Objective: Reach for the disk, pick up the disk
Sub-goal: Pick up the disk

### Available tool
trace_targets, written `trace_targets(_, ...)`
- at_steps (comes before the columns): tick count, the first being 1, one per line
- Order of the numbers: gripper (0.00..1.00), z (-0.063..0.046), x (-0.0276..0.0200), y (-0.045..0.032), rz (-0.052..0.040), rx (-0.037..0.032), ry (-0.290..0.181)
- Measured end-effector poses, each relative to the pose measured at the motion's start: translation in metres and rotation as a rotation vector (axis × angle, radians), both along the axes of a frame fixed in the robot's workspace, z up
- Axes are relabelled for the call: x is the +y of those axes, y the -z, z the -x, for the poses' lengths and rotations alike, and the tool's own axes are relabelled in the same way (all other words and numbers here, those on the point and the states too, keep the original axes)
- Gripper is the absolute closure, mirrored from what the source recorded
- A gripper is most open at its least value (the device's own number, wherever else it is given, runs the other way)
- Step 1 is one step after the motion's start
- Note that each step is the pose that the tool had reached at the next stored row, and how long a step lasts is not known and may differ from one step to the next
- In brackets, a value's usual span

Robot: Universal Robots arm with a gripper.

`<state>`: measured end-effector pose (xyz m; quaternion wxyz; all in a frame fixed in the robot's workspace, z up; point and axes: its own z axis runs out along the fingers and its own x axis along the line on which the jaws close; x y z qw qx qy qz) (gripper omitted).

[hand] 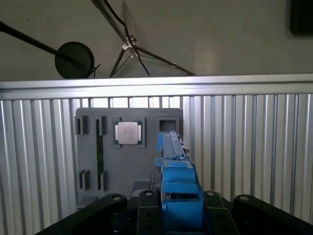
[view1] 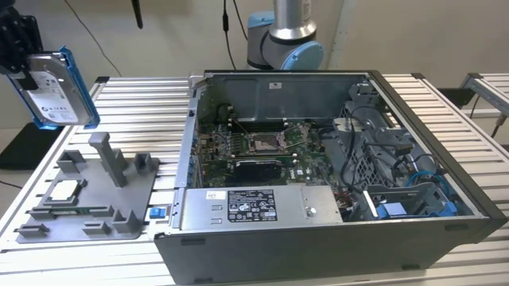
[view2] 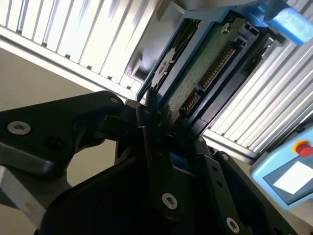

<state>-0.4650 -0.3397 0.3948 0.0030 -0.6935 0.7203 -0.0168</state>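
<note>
The disk (view1: 56,89), silver-grey with a white label and a bright blue bracket, hangs upright in the air at the exterior view's far left, above the grey fixture (view1: 87,202). My gripper (view1: 24,70) is shut on its upper end. In the second wrist view the black fingers (view2: 155,147) clamp the disk (view2: 205,63), whose green circuit board side faces the camera. In the first wrist view the disk (hand: 175,161) is edge-on, blue bracket up, between the gripper's (hand: 178,208) black fingers, over the fixture (hand: 127,161).
An open computer case (view1: 334,250) stands on the slatted aluminium table (view1: 135,119), right of the fixture. The fixture carries a square silver chip (view1: 64,189); a small blue clip (view1: 157,212) lies beside it. The arm's base (view1: 284,42) is behind the case.
</note>
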Motion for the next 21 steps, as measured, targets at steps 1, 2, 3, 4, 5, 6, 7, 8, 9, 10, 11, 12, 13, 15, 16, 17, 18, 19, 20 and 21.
trace_targets(1, 1.00, 0.000, 0.0000, -0.0011, 0.0000, 0.0000, 0.000)
trace_targets(2, 1.00, 0.000, 0.0000, -0.0025, 0.0000, 0.0001, 0.000)
trace_targets(3, 1.00, 0.000, 0.0000, -0.0038, 0.0000, 0.0000, 0.000)
trace_targets(4, 1.00, 0.000, 0.0000, -0.0050, 0.0000, -0.0001, 0.000)
trace_targets(5, 1.00, 0.000, 0.0000, -0.0061, 0.0000, 0.0000, 0.000)
trace_targets(6, 1.00, 0.000, 0.0000, -0.0072, 0.0000, 0.0000, 0.000)
trace_targets(7, 1.00, 0.000, 0.0000, -0.0083, 0.0000, 0.0001, 0.000)
trace_targets(8, 1.00, 0.000, 0.0000, -0.0094, 0.0000, 0.0000, 0.000)
trace_targets(9, 1.00, 0.000, 0.0000, -0.0106, 0.0000, 0.0000, 0.000)
trace_targets(10, 1.00, 0.000, 0.0000, -0.0118, 0.0000, 0.0000, 0.000)
trace_targets(11, 1.00, 0.000, 0.0000, -0.0130, 0.0000, 0.0000, 0.000)
trace_targets(12, 1.00, 0.000, 0.0000, -0.0146, 0.0000, 0.0000, 0.000)
trace_targets(13, 1.00, 0.000, 0.0000, -0.0163, 0.0000, 0.0001, 0.000)
trace_targets(15, 1.00, 0.000, 0.0000, -0.0196, 0.0000, 0.0000, 0.000)
trace_targets(16, 1.00, 0.000, 0.0000, -0.0210, 0.0000, 0.0001, 0.000)
trace_targets(17, 1.00, 0.000, 0.0000, -0.0220, 0.0000, 0.0000, 0.000)
trace_targets(18, 1.00, 0.000, 0.0000, -0.0233, 0.0000, 0.0000, 0.000)
trace_targets(19, 1.00, 0.000, 0.0000, -0.0247, 0.0000, 0.0000, 0.000)
trace_targets(20, 1.00, 0.000, 0.0000, -0.0264, 0.0000, 0.0000, 0.000)
trace_targets(21, 1.00, 0.000, 0.0000, -0.0285, 0.0000, 0.0001, 0.000)
